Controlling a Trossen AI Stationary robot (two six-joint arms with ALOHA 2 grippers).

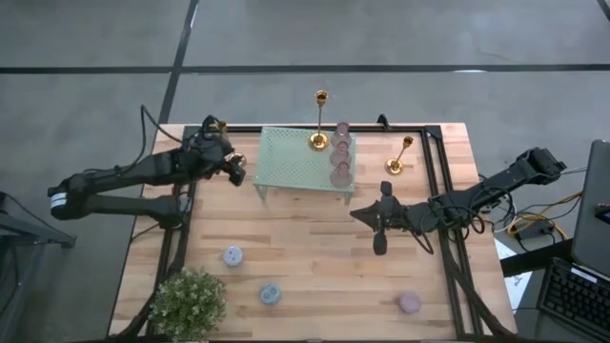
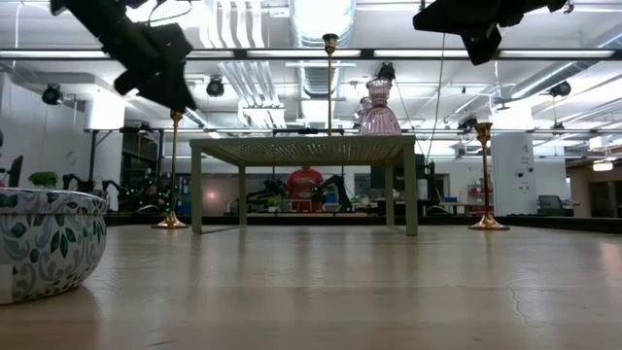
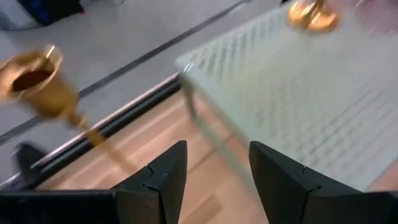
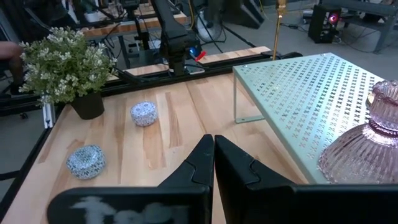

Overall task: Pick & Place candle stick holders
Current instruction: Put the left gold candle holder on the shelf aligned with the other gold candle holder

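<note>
While the right tool [image 1: 380,227] hangs shut over the desk [image 1: 305,276], the left tool [image 1: 234,169], half open and empty, hangs beside a gold candlestick [image 3: 43,84].

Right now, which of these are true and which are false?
1. A slim gold candlestick stands on the mint-green perforated metal rack. True.
2. The right tool is clamped on a candlestick. False: it is shut on nothing, above the wooden table.
3. The bushy green potted plant sits on the rack. False: it stands at a corner of the table, apart from the rack.
4. Pink ribbed glass holders are lined along one edge of the rack. True.
5. The left tool has its fingers apart. True.
</note>
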